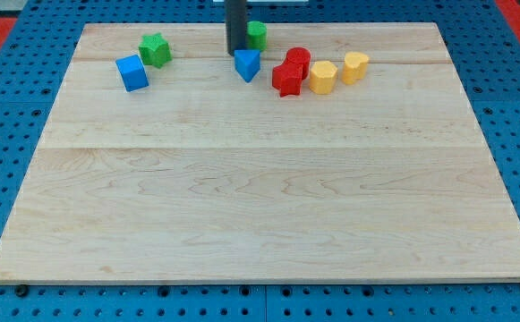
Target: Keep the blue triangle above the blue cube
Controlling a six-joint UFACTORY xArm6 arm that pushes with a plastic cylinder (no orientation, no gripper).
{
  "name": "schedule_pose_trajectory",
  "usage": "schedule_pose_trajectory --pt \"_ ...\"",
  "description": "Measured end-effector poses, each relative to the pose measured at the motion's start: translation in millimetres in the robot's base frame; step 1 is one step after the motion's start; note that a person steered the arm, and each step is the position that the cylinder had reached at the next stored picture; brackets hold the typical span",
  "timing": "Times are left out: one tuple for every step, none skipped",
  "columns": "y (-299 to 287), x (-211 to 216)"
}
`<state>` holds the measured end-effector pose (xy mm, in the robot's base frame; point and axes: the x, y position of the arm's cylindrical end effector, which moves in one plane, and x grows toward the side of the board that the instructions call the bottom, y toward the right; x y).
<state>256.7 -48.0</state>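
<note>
The blue triangle (247, 64) lies near the view's top, a little left of centre. The blue cube (132, 72) lies far to its left, at about the same height, slightly lower. The dark rod comes down from the top edge and my tip (236, 52) sits just above and slightly left of the blue triangle, touching or nearly touching it.
A green star block (155, 49) sits just up-right of the blue cube. A green block (256, 35) is partly hidden behind the rod. Two red blocks (290, 72) and two yellow blocks (337, 72) lie right of the triangle. The wooden board (260, 206) rests on a blue pegboard.
</note>
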Motion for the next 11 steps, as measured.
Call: schedule_pose_trajectory --pt "-16 0" --pt "-16 0" --pt "-23 0" --pt "-40 1" --pt "-14 2" --pt "52 -2" --pt "76 1" --pt "32 20" --pt "-6 34" --pt "-15 34" --pt "-14 34"
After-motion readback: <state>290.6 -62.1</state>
